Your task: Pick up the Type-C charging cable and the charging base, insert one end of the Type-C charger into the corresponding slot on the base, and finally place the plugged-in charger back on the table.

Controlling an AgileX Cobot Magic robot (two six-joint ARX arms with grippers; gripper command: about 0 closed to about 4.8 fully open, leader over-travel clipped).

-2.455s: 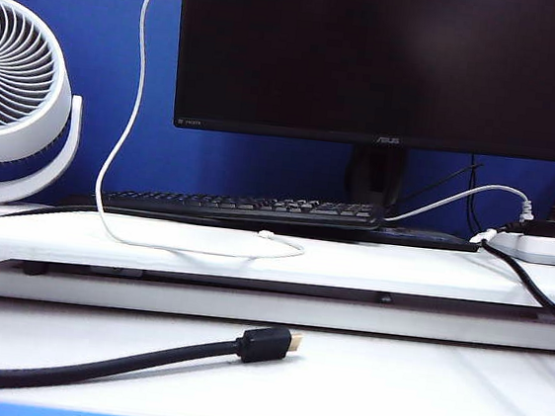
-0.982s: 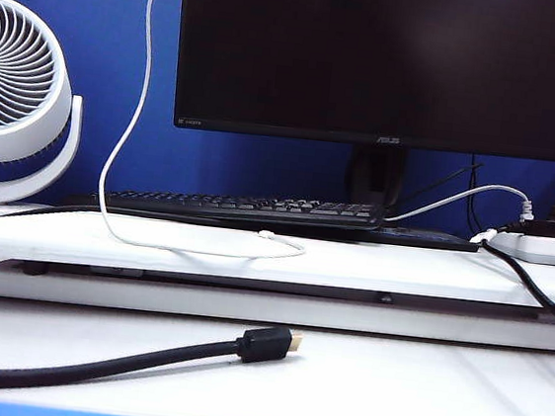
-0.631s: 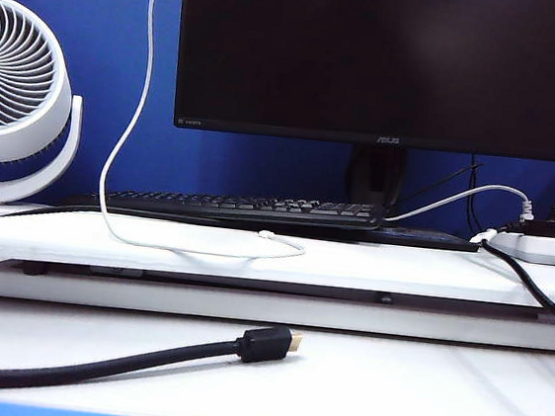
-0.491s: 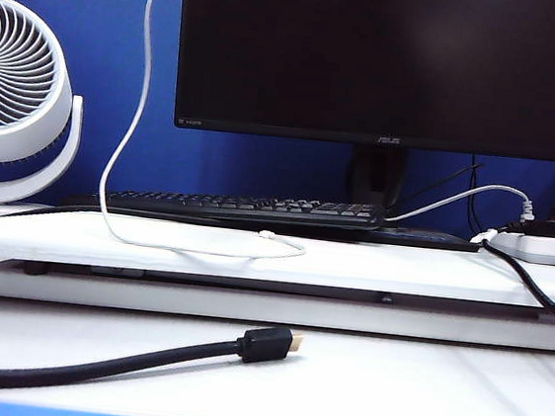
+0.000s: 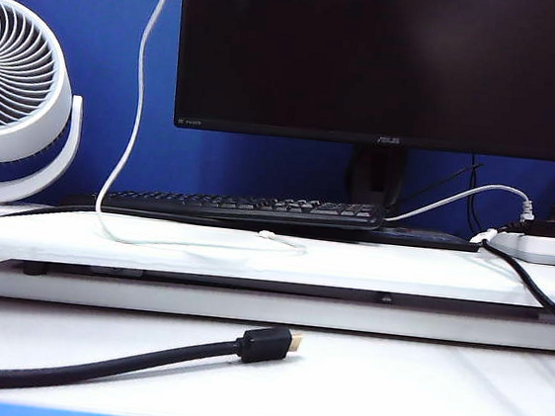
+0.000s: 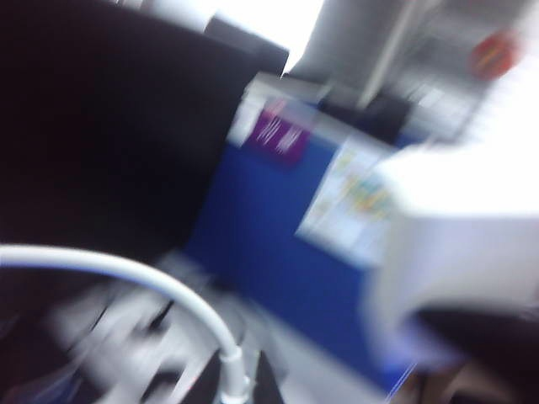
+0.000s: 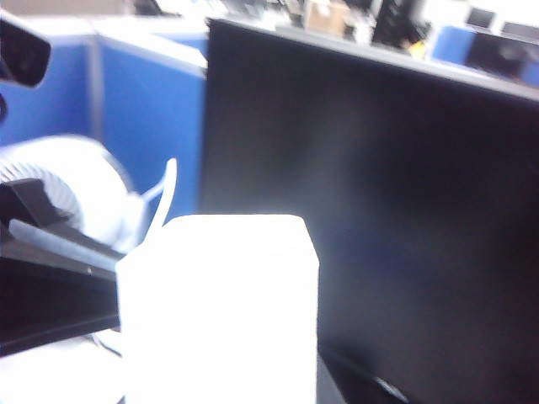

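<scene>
The white Type-C charging cable (image 5: pixel 142 65) hangs down from above the exterior view's top edge. Its loop and free plug (image 5: pixel 267 235) lie on the table's raised platform (image 5: pixel 400 271). Neither gripper shows in the exterior view. In the blurred left wrist view, my left gripper (image 6: pixel 234 391) is shut on the other plug, and the cable (image 6: pixel 160 286) arcs away from it. In the right wrist view the white charging base (image 7: pixel 219 311) fills the place of the jaws, held up in front of the monitor. My right gripper's fingers are hidden behind it.
A black monitor (image 5: pixel 392 61) and keyboard (image 5: pixel 248 207) stand at the back of the platform. A white fan (image 5: pixel 17 91) is at the left, a power strip (image 5: pixel 546 248) at the right. A thick black cable with a gold-tipped plug (image 5: pixel 268 344) lies across the front.
The hanging stretch of the cable has swung slightly right at the top. Its loop on the platform has been drawn flatter. Nothing else in the exterior view has moved.
</scene>
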